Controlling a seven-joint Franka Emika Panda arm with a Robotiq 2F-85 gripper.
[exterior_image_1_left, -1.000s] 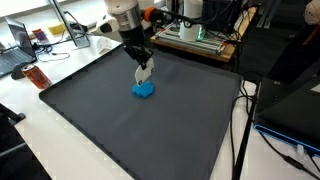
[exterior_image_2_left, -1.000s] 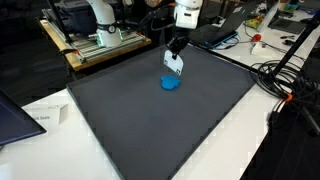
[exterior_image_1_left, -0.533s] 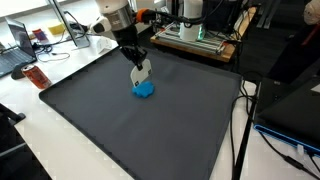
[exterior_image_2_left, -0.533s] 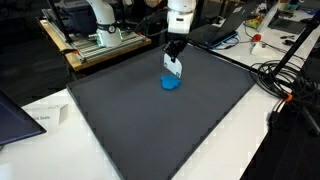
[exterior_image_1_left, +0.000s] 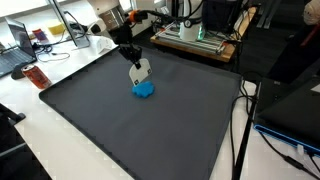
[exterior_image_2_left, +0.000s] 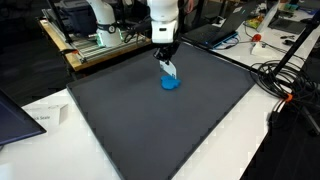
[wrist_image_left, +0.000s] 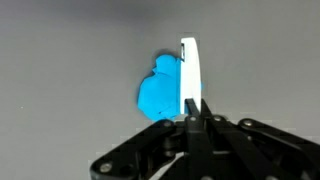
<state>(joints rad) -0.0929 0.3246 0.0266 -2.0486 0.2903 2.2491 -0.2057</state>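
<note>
Gripper (wrist_image_left: 192, 112) fingers pinch a thin white plate (wrist_image_left: 189, 65), held edge-on off the surface. Blue lump (wrist_image_left: 158, 92) lies just past the fingertips, under the plate, on the dark mat (exterior_image_1_left: 120, 130). Pickup looks done, nothing set down yet.

Wrist view. Your gripper (wrist_image_left: 190, 112) is showing along the bottom edge, its black linkage spreading out to both sides. You are pinching a thin white piece (wrist_image_left: 189, 70) between the closed jaws. It is showing edge-on and sticking straight up out of the fingertips. A blue object (wrist_image_left: 158, 92) with a lumpy, rounded outline is lying on the table (wrist_image_left: 70, 50) beyond it, its right side hiding behind the white piece. Contact between the two isn't reading clearly. Plain grey table is filling the rest.
</note>
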